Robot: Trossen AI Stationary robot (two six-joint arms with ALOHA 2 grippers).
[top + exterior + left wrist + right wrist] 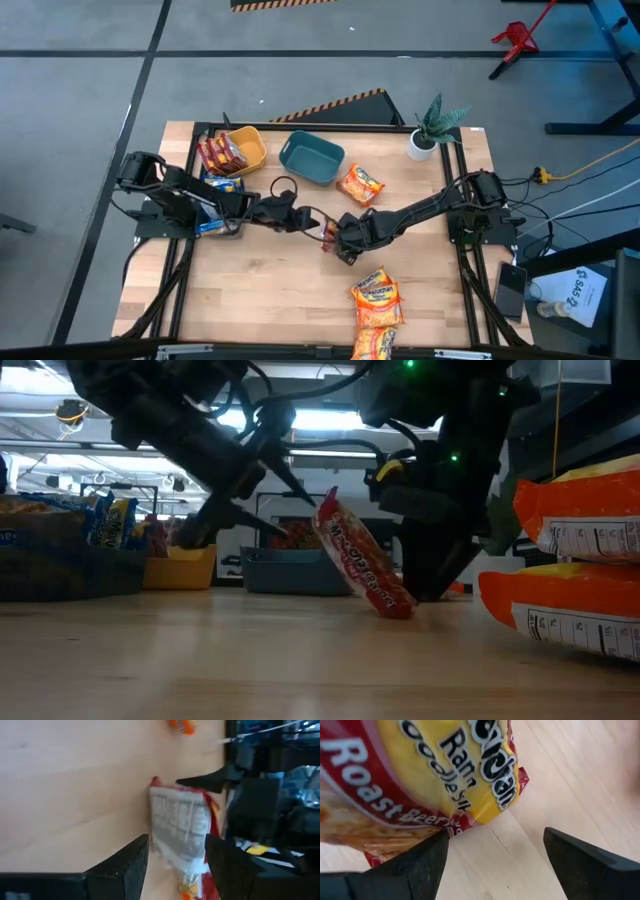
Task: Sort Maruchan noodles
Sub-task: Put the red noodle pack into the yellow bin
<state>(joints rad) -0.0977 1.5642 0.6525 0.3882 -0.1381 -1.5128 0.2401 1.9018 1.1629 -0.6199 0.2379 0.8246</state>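
A red Maruchan noodle packet [328, 233] stands tilted at the table's middle, between both grippers. My left gripper [312, 222] reaches in from the table's left and is part open at the packet's raised end; its wrist view shows the packet's white-label back [180, 825]. My right gripper [345, 240] comes from the right, points steeply down and is open beside the packet's lower part. The printed front [435, 770] faces its wrist camera. My left gripper has the packet's raised end [328, 505] just ahead of its two fingertips. The fingers slant down from the table's left. The packet is tilted, its lower end [398, 608] on the table. My right gripper has one fingertip [437, 845] right at the packet's edge; I cannot tell whether it touches.
At the far left a yellow bin [250, 150] holds red packets, with a teal bin [312, 158] beside it. Blue packets [218, 205] lie at the left edge. One orange packet [360, 185] lies far of centre, and orange packets [377, 300] are stacked near the front edge. A potted plant [430, 130] stands far right.
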